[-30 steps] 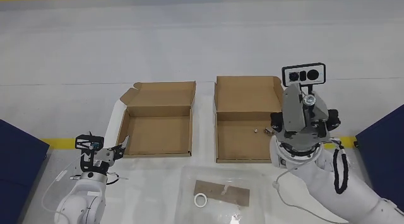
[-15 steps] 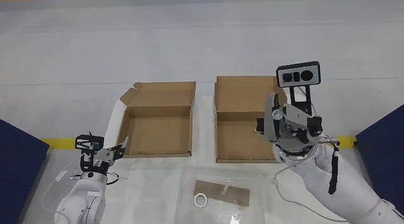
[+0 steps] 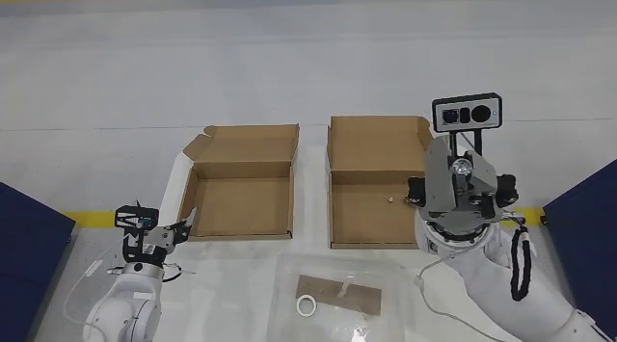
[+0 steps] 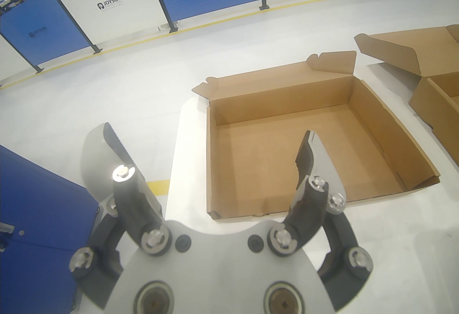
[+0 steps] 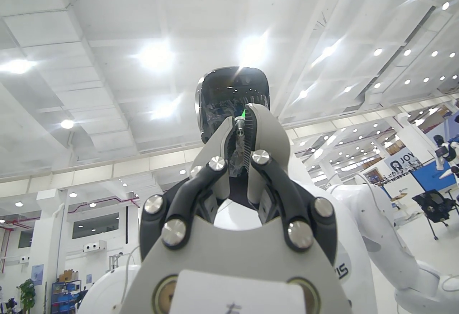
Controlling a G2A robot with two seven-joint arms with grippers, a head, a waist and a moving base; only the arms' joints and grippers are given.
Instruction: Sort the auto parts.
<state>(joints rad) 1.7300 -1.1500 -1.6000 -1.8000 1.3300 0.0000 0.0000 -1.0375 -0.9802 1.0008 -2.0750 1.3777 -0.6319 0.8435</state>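
Sorting at an early stage, judged from how the parts are lying. The right gripper [image 5: 242, 114] is clenching a small metal part with a green tip [image 5: 239, 126] between its fingertips. It is holding the part aloft over the right edge of the table [image 3: 241, 265], with the fingers pointing up toward the robot's head. The left gripper [image 4: 208, 132] is hanging released and empty, jaws spread wide, above the table's left edge, just beside the left cardboard box [image 3: 241, 202], whose floor is showing bare. The right cardboard box [image 3: 371, 217] is carrying one small pale piece [image 3: 388, 199] near its middle, which appears to be the only part sorted so far. At the table's near edge a clear plastic bin [image 3: 289, 275] is holding a white ring [image 3: 307, 305] and a flat scrap of cardboard [image 3: 339, 294]. A further small item at the bin's near rim is too faint to name. By this reading, the held part is waiting to be set into a box, and the bin's contents are waiting to be picked out and placed.
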